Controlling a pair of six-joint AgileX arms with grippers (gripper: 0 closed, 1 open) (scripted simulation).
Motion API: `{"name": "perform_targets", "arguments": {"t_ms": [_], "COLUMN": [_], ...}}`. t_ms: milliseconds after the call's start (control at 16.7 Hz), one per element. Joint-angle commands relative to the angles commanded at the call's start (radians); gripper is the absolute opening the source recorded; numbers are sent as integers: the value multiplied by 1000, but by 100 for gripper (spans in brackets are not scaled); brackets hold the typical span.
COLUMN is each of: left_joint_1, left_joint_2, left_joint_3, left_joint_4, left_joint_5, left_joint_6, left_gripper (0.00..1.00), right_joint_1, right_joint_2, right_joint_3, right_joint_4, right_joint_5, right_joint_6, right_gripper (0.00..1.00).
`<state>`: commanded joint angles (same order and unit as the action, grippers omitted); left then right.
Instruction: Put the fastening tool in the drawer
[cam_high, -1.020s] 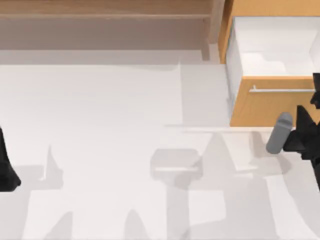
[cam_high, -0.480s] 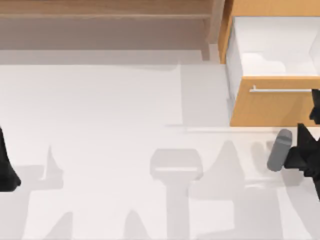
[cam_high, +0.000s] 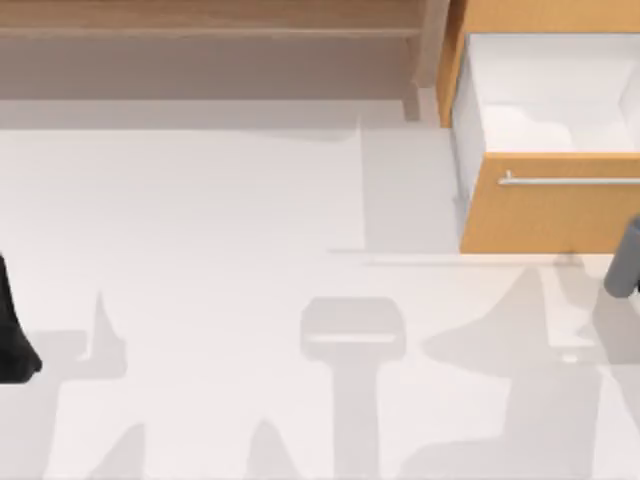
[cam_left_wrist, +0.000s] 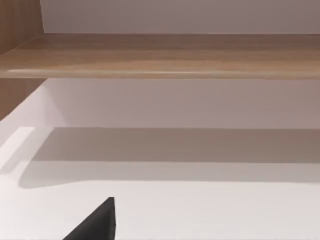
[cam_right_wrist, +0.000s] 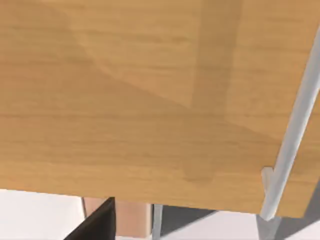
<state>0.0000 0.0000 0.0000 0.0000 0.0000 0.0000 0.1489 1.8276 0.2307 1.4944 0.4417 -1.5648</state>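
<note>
Drawer (cam_high: 545, 215) stays open; the grey cylinder (cam_high: 625, 262) has slid right, now cut off at the edge. Right tool's grip: can't tell. Left arm (cam_high: 12, 335) stays parked left.

**Layout at table, right far corner**

Drawer (cam_high: 545, 150) stands pulled open at the far right of the table (cam_high: 220, 260). Shelf (cam_high: 210, 30) runs along the far edge, left of the drawer. A cylindrical tool (cam_high: 626, 260) sits at the right edge, just near of the drawer front. Left arm (cam_high: 12, 330) is at the left edge.
</note>
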Motion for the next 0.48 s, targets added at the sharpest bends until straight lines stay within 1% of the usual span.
{"name": "perform_targets", "arguments": {"t_ms": [120,240,480], "left_joint_1": [0,0,0], "left_joint_2": [0,0,0], "left_joint_3": [0,0,0], "left_joint_4": [0,0,0], "left_joint_5": [0,0,0], "left_joint_6": [0,0,0], "left_gripper": [100,100,100], "right_joint_1": [-95,-190,-378], "right_joint_2": [-66,-110,-143], "right_joint_3": [50,123,326], "right_joint_4": [-170,-381,-894], "right_joint_5": [10,7,-38], "right_joint_6": [-2,0,23], "right_gripper": [100,100,100]}}
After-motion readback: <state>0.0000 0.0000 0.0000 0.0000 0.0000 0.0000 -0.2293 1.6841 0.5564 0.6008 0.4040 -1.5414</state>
